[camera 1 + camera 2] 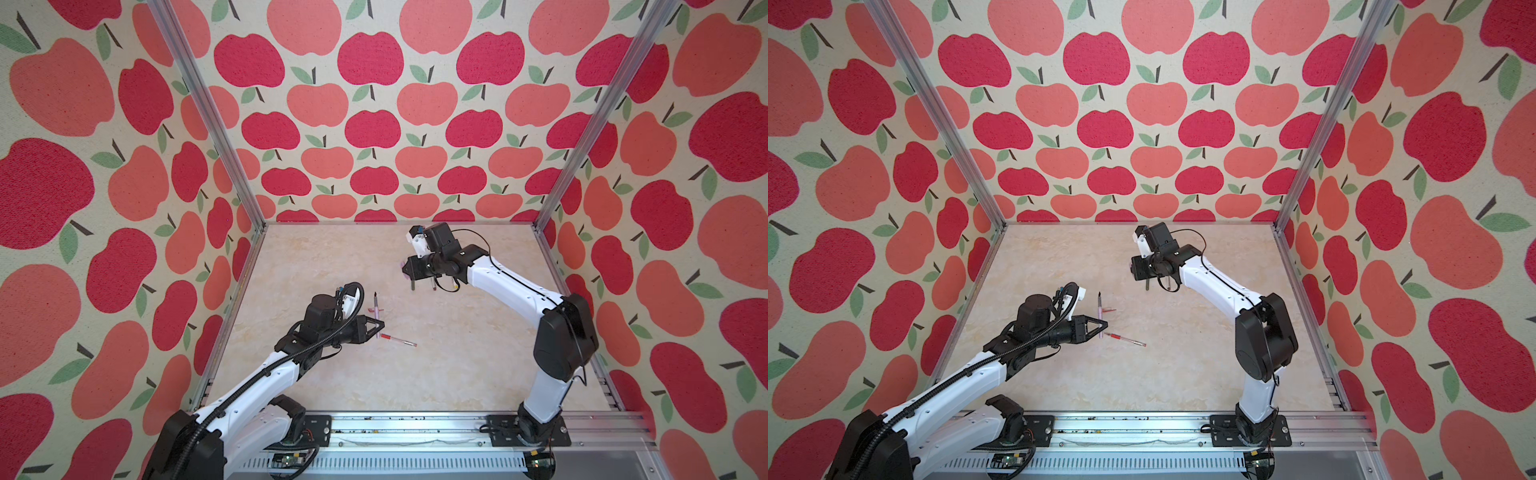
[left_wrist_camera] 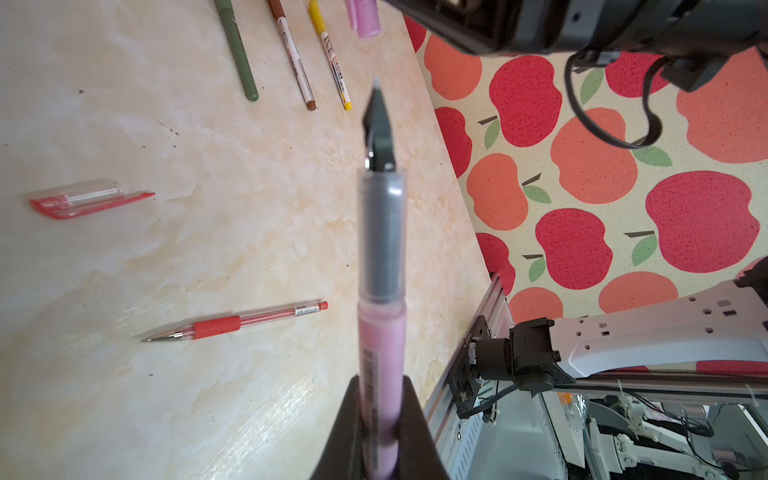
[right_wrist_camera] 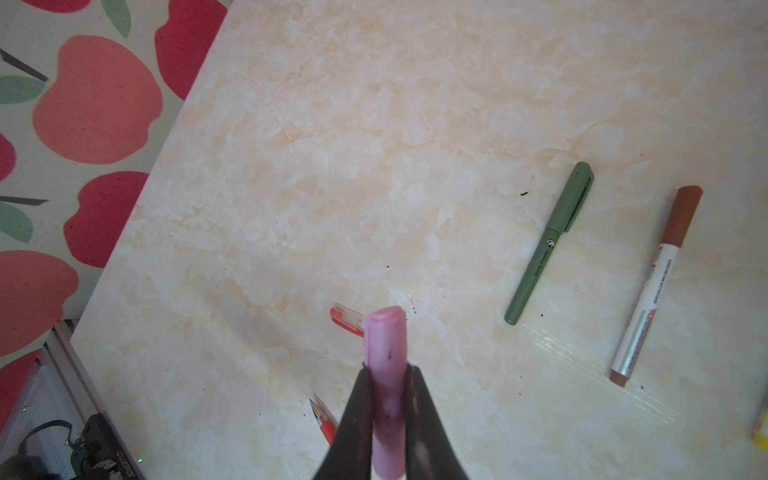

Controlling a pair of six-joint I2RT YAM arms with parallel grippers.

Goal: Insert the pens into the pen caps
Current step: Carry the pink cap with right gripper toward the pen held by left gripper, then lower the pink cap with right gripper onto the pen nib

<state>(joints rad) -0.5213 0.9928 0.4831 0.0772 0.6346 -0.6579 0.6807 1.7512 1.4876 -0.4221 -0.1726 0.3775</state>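
My left gripper (image 2: 380,384) is shut on the pink pen (image 2: 382,332), whose dark nib points away from the jaws; in both top views it stands upright over the table's left middle (image 1: 376,311) (image 1: 1100,311). My right gripper (image 3: 388,370) is shut on the pink pen cap (image 3: 386,345), raised further back (image 1: 402,266), apart from the pen. The red pen (image 2: 232,324) (image 1: 397,340) lies uncapped on the table, its clear red cap (image 2: 83,199) (image 3: 347,318) a short way off.
Below the right gripper lie three capped pens side by side: dark green (image 3: 548,245) (image 2: 239,54), white-and-brown (image 3: 656,286) (image 2: 293,54) and white-and-yellow (image 2: 332,54). Apple-patterned walls and aluminium posts (image 1: 536,226) bound the marbled table (image 1: 457,353); a rail (image 1: 415,428) runs along the front.
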